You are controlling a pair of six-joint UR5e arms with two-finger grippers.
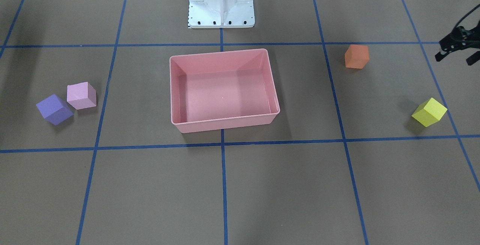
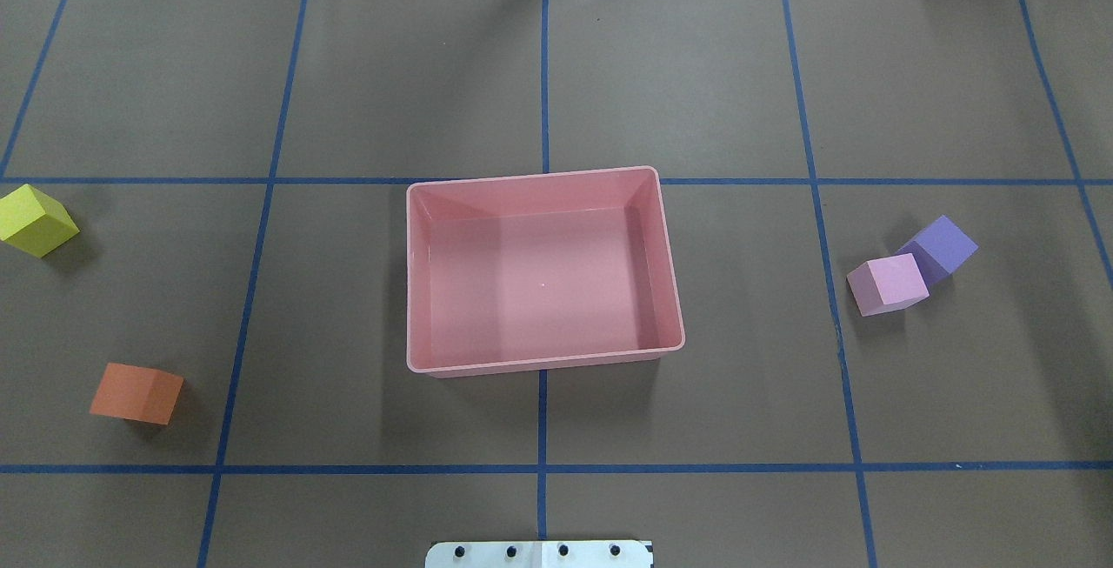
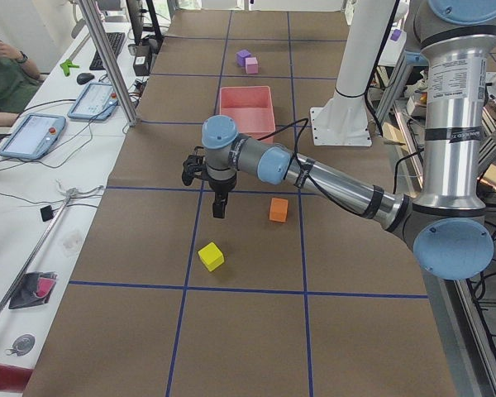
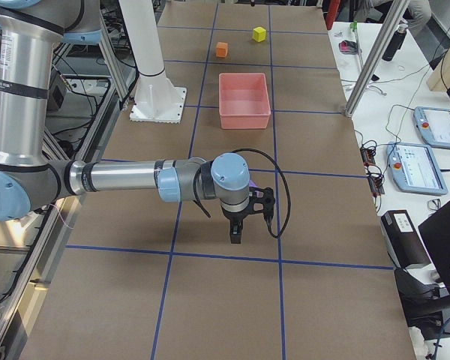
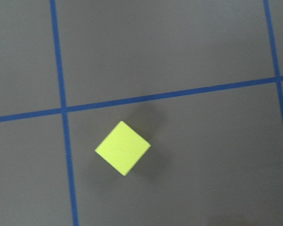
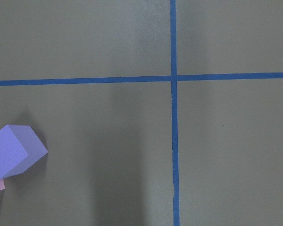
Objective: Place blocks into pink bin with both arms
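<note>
The desk [image 1: 262, 192] is covered in brown paper, and blue tape lines [image 1: 224, 185] cut it into big squares. From the front, the white base stand [image 1: 221, 8] sits at the far side and the pink bin [image 1: 225, 123] sits in the middle with nothing inside. The orange block [image 1: 356, 56] and the yellow block [image 1: 429, 112] lie on one side of it; the light pink block [image 1: 81, 95] and the purple block [image 1: 54, 109] lie on the other side, right next to each other. A bit of the left end effector [image 1: 453, 53] pokes in at the edge, cut off, but I can tell it is released. From above, all four blocks sit on the paper away from the bin, so I think no part of the job is done and four blocks are left to move. From the left end, the left arm [image 3: 339, 186] reaches out and its end effector hangs above the paper near the yellow block; a person [image 3: 0, 83] sits by a side table [image 3: 33, 215] with tablets [image 3: 33, 136]. From the right end, the right arm [image 4: 120, 178] reaches out and the right end effector [image 4: 235, 234] points down; released or clenched, I cannot tell. The left wrist camera looks down on the yellow block alone. The right wrist camera shows the purple block at the edge, with a sliver of the light pink one.
</note>
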